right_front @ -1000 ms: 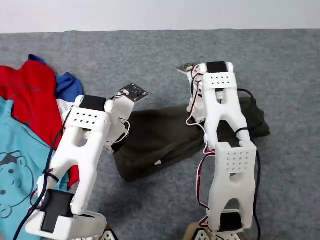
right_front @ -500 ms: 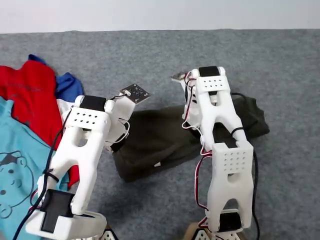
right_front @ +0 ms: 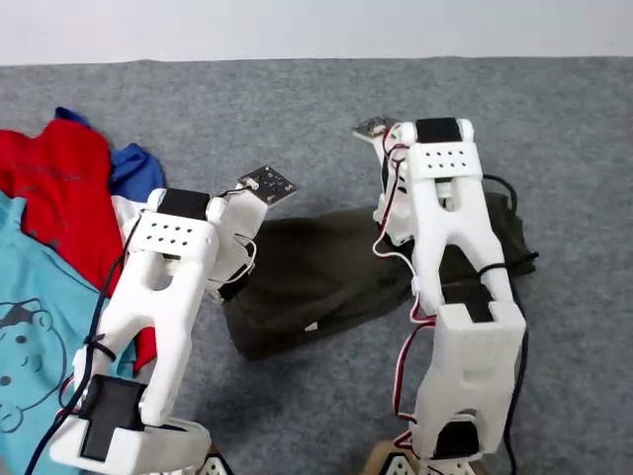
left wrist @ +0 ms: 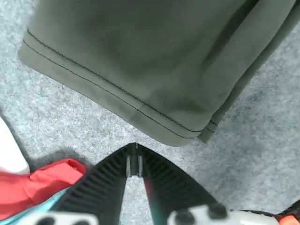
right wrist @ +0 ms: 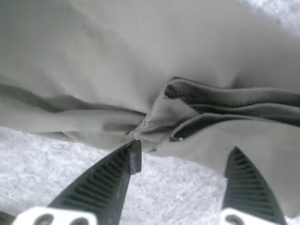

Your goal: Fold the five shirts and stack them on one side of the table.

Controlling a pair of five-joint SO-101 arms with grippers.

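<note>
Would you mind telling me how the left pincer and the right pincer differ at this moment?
The left pincer is shut; the right pincer is open. The left pincer hangs over grey table beside the hem of the olive shirt; the right pincer sits at its bunched edge. Both are black, ribbed and empty.

The right arm (right_front: 450, 198) has swung back rightward over the olive shirt (right_front: 316, 269).

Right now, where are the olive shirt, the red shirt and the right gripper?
olive shirt (right_front: 316, 277), high view, middle of the cloth.
red shirt (right_front: 54, 188), high view, its upper body panel.
right gripper (right wrist: 185, 149), right wrist view, midway between its open fingertips.
</note>
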